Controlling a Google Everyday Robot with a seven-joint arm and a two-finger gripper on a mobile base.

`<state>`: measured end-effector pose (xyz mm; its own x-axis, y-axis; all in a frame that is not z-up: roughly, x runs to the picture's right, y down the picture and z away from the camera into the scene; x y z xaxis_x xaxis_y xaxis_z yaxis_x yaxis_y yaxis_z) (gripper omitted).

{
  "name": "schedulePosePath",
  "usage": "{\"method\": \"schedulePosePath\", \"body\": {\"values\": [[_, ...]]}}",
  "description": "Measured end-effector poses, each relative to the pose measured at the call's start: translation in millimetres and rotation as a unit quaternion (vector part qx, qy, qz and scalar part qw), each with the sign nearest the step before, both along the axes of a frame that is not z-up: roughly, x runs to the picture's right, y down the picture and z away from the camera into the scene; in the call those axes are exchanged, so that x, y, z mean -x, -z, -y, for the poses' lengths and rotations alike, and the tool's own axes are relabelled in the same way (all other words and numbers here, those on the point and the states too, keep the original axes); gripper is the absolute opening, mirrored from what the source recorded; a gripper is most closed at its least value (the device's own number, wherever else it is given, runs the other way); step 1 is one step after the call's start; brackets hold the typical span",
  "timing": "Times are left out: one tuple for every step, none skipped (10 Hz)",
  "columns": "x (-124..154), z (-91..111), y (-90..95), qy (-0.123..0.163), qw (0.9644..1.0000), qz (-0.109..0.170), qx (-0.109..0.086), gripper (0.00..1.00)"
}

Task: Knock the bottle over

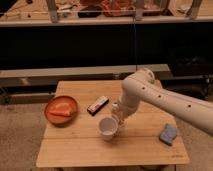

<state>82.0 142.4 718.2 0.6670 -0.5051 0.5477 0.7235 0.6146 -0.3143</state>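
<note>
I see the wooden table [75,150] at lower centre, my white arm [165,100] reaching in from the right. The gripper [117,114] sits mid-frame just above the white cup [107,128]. The bottle is hidden from me.

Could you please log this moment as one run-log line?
pincer: low over table centre, beside white cup | bottle: not visible | plate: left

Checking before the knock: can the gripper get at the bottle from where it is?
Can't tell. The gripper hangs low over the table, beside the white cup, with no bottle visible. The white cup sits right in front and could get bumped too.
</note>
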Motion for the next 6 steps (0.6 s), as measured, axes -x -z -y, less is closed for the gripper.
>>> {"method": "schedulePosePath", "body": {"values": [[0.7, -0.4, -0.1, 0.002, 1.0, 0.002, 0.001, 0.0], [1.3, -0.7, 0.1, 0.003, 1.0, 0.004, 0.001, 0.0], [1.5, -0.9, 0.2, 0.004, 1.0, 0.005, 0.002, 0.0], [2.0, -1.0, 0.3, 0.006, 1.0, 0.007, 0.002, 0.0], [3.1, -1.2, 0.2, 0.007, 0.9999, 0.008, 0.002, 0.0], [4.7, -1.3, 0.1, 0.01, 0.9999, 0.011, 0.003, 0.0]]}}
